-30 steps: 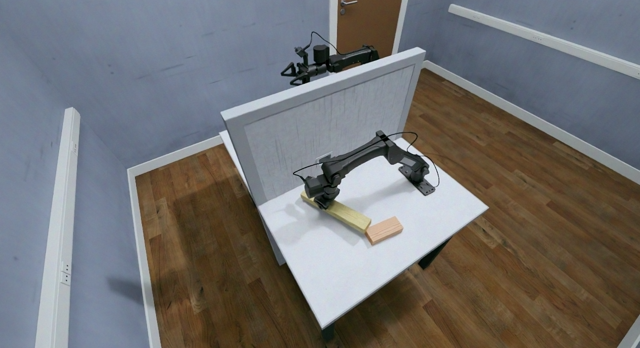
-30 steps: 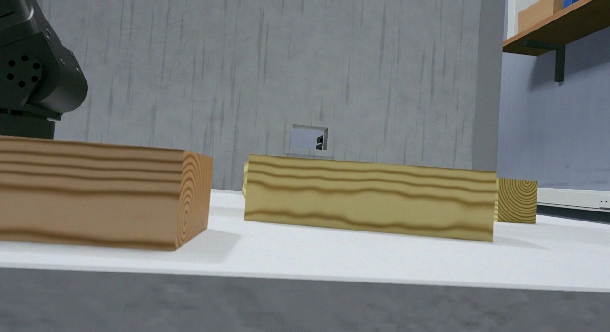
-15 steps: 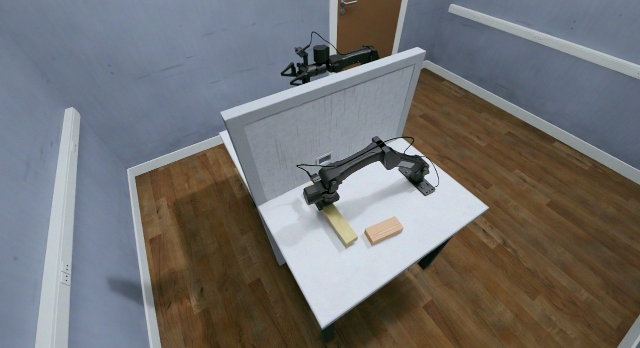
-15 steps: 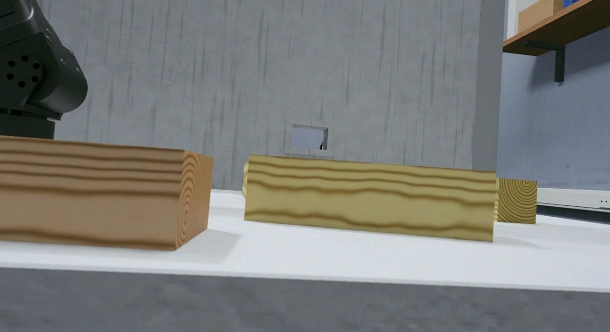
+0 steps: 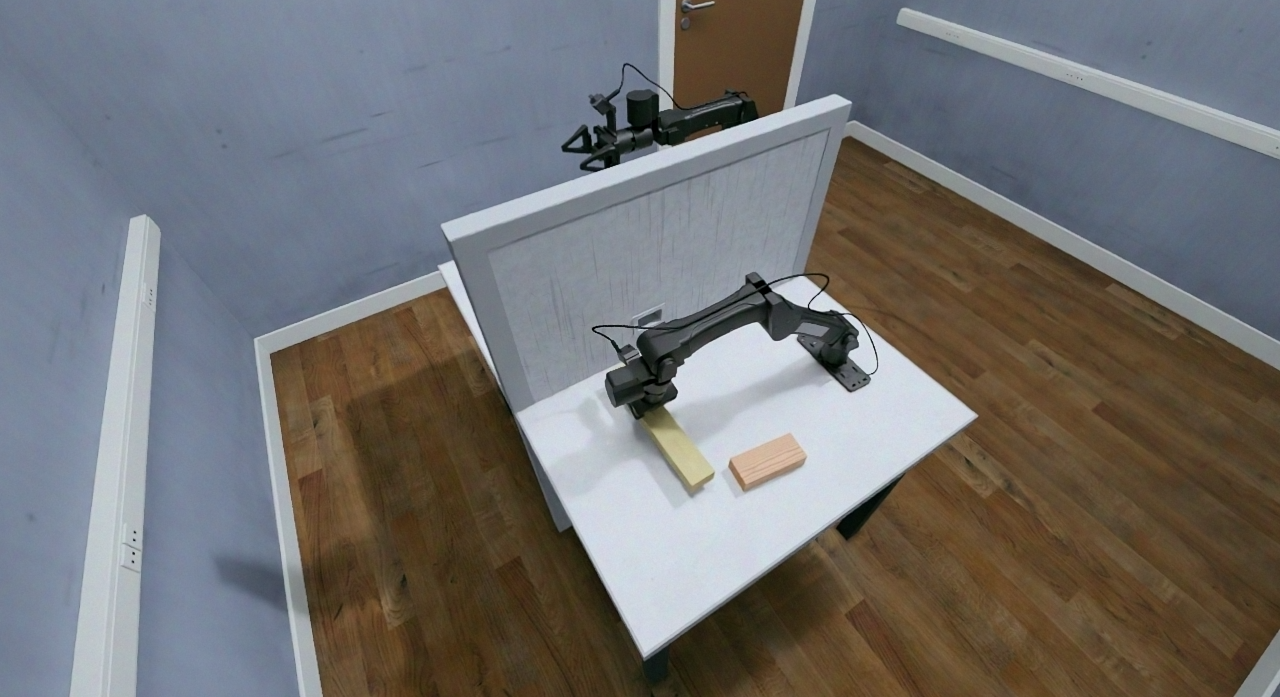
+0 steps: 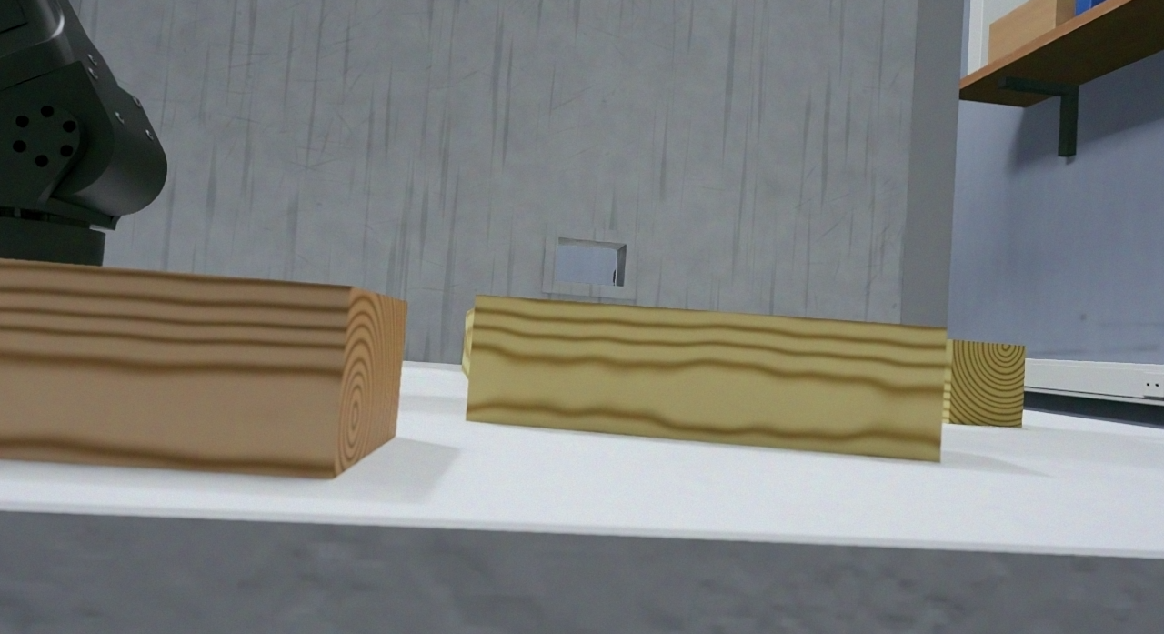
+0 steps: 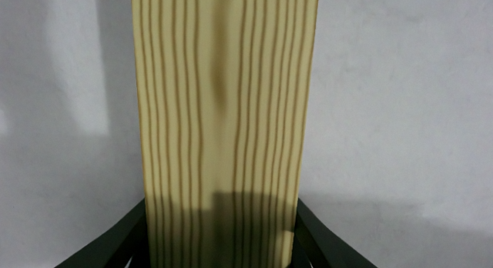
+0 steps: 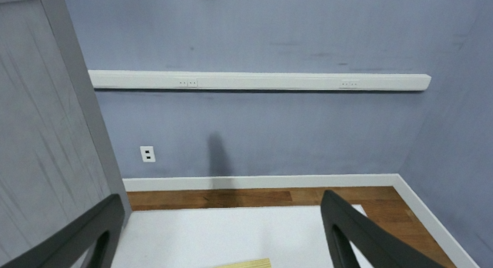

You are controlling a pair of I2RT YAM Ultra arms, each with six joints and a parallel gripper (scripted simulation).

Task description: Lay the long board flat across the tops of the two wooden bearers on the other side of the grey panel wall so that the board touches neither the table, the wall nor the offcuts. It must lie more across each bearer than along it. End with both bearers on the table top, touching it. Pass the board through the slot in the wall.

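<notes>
L hand [image 5: 651, 410] [image 7: 221, 237] grips board [image 5: 678, 448] [image 7: 227, 106], no legible txt.

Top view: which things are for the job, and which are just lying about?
For the job:
- long board
- grey wall and its slot
- left gripper, holding the board
- right gripper, open

Just lying about:
- orange wood block

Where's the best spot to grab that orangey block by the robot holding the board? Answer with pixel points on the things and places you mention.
I'd pinch the orange-brown block [image 5: 768, 461] around its middle, coming from above. It lies flat, its top is uncovered, and its two long sides look straight, with one finger for each.
</notes>
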